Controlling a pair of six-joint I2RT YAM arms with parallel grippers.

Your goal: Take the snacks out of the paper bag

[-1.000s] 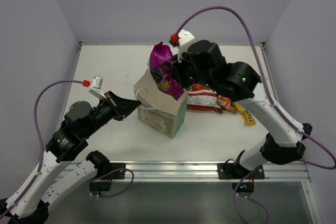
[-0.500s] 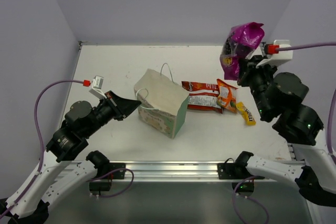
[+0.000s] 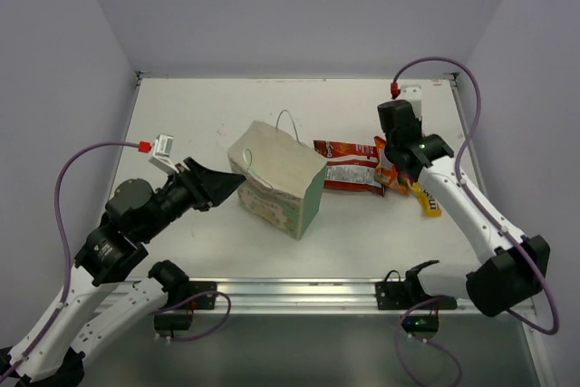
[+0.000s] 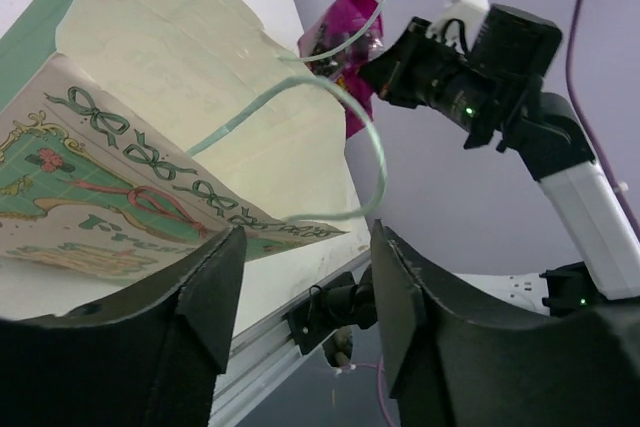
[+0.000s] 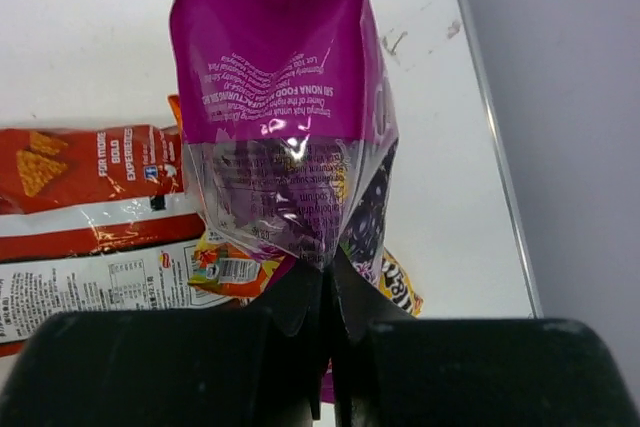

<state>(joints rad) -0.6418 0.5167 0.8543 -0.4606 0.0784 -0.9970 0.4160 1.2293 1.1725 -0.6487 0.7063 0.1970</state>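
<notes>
White table: right jaws pinch magenta packet.

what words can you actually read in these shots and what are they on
"FOR MORE BOLD EXPERIENCES", on the red-and-white packet
magenta packet: upside-down fine print, too small to read
paper bag: ornate printed lettering, not legible
yellow packet: a few letters show, only partly readable
</notes>
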